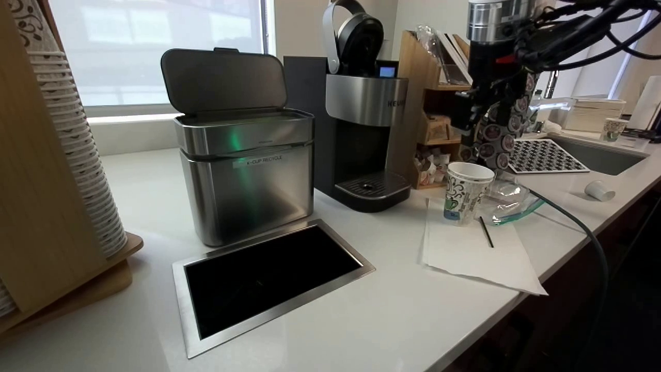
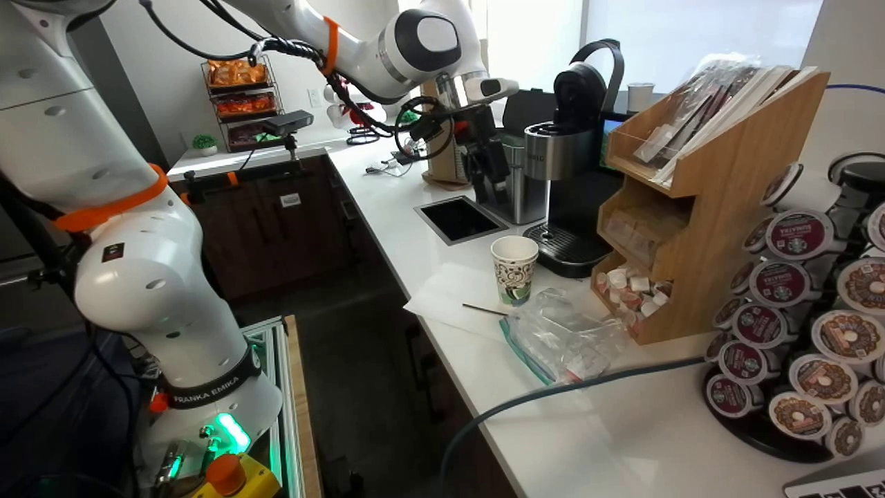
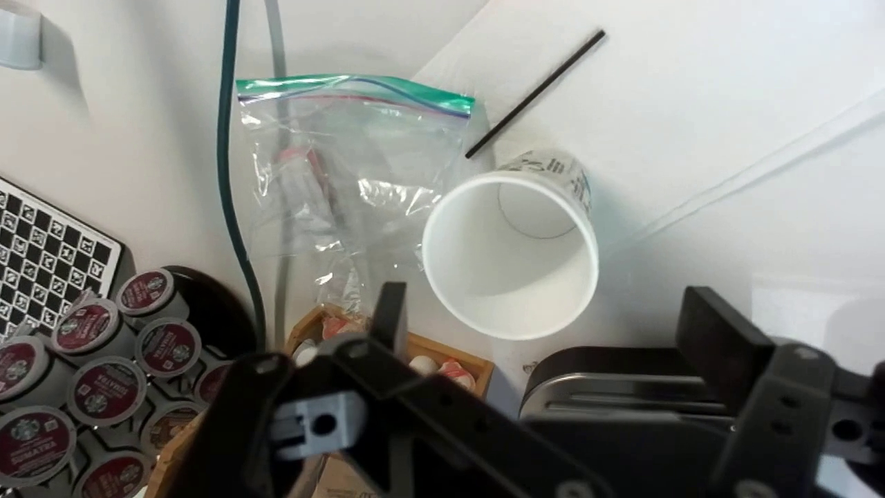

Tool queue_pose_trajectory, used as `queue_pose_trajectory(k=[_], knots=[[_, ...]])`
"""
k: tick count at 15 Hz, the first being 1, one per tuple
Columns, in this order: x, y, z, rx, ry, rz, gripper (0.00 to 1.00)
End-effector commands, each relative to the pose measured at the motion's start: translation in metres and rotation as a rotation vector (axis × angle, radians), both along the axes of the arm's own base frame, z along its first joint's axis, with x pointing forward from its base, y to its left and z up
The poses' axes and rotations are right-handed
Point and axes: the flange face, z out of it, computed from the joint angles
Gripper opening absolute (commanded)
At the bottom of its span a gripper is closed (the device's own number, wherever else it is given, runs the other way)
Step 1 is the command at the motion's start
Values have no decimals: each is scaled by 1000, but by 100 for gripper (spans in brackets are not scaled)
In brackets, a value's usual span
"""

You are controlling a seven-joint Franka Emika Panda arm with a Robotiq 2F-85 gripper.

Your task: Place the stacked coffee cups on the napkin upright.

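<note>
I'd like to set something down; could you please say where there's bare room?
White counter is bare between the dark steel-framed rectangle and the flat white paper napkin, whose front half is bare too. Crowded around its back half: printed white paper cups, thin black stirrer, clear plastic bag.

In the wrist view the fingers (image 3: 722, 346) partly cover the wooden organizer (image 3: 442, 349) and coffee machine (image 3: 615, 377); beyond their gap, the rim of the stacked coffee cups (image 3: 511, 256) hides most of the outer wall. Farther ahead the top edge cuts off the napkin (image 3: 691, 90). Left of the fingers, the left edge crops the pod carousel (image 3: 107, 394) and checkered board (image 3: 48, 256), and a reddish item (image 3: 304, 164) in the clear bag (image 3: 401, 152) is indistinct.
</note>
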Motion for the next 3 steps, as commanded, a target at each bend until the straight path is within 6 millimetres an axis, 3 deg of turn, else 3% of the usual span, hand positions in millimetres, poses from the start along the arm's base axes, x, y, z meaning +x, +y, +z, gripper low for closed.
queue_pose_trajectory(k=[1,3], knots=[[-4,-3,1,20,-2,6,100],[-12,-9,3,39,-1,14,100]])
